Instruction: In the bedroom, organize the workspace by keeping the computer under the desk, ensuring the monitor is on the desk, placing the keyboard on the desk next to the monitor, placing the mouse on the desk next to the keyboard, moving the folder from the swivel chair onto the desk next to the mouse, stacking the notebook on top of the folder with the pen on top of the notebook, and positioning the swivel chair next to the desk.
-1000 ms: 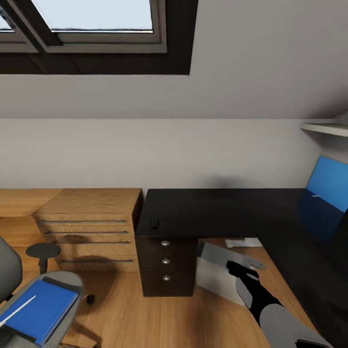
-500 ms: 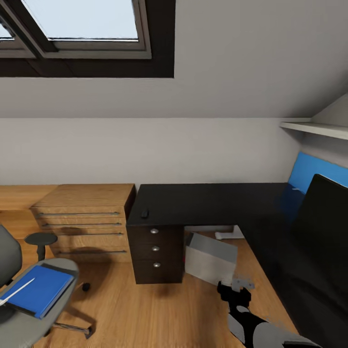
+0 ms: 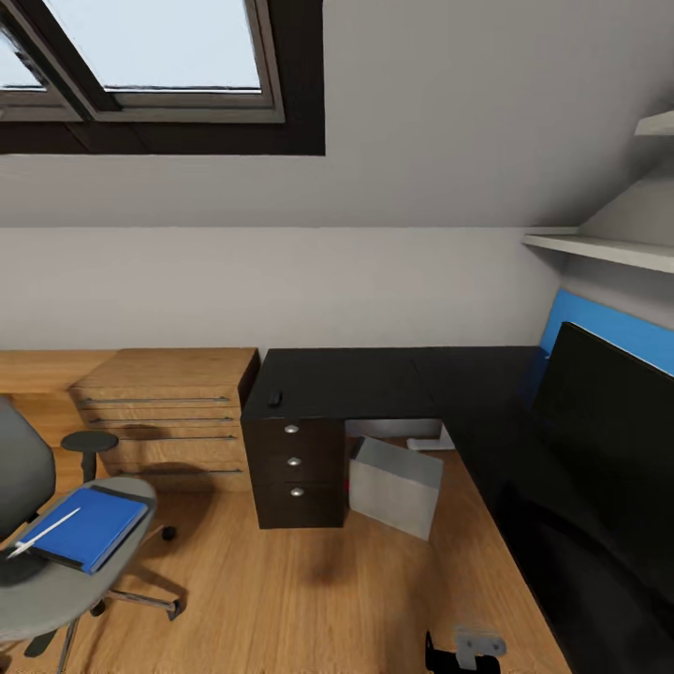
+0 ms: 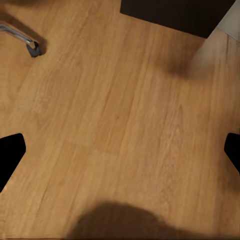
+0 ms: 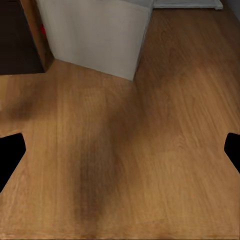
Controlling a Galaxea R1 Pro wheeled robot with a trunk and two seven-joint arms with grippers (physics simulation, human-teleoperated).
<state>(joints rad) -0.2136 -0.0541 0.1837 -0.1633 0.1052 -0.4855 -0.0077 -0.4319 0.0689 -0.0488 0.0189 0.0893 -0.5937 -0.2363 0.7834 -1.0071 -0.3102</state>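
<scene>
robot between chores | both grippers spread wide, empty, over floor | folder [image 3: 86, 531] + pen [image 3: 44, 533] on swivel chair [image 3: 56, 580] seat | mouse [image 3: 275, 398] at desk [image 3: 374, 382] left edge | computer [image 3: 395, 487] under desk

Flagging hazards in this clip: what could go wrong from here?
The thin white pen lies loose on the bright blue folder on the grey swivel chair; lifting the folder may roll it off. The light-grey computer tower stands beside the black drawer unit, where the base could clip it.
</scene>
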